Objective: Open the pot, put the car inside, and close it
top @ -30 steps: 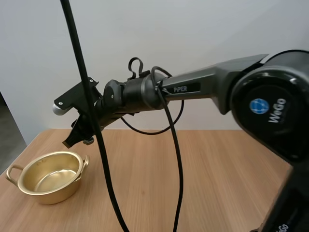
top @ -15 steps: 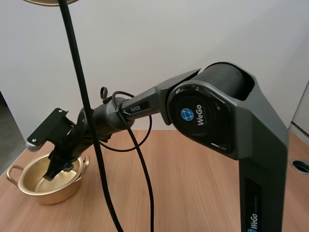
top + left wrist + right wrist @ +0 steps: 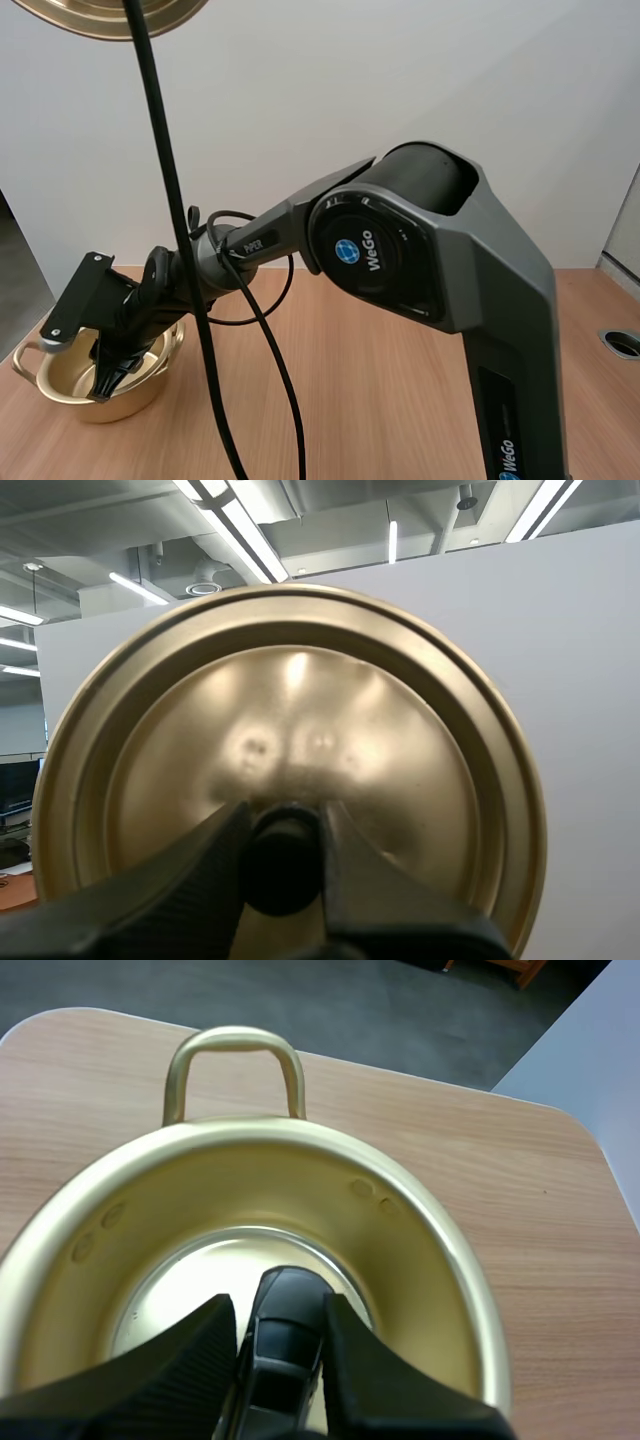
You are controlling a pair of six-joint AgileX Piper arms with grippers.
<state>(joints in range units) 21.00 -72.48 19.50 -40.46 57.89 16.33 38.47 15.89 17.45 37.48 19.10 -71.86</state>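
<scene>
The gold pot (image 3: 60,385) stands open at the table's left end, and my right gripper (image 3: 105,385) reaches down into it. In the right wrist view the right gripper (image 3: 275,1355) is shut on a small black toy car (image 3: 285,1345), held just above the pot's shiny bottom (image 3: 190,1275) inside the rim (image 3: 440,1250). The gold lid (image 3: 110,15) hangs high above the table. My left gripper (image 3: 283,865) is shut on the lid's black knob (image 3: 283,860), with the lid's top face (image 3: 290,740) turned to the camera.
The wooden table (image 3: 400,400) stretches to the right of the pot. The pot's looped handle (image 3: 235,1065) points toward the table's rounded left edge. A round hole (image 3: 622,343) sits at the table's far right.
My right arm has swung left and down, bringing the gripper from above the table into the pot. The lid has come further into the high view from above.
</scene>
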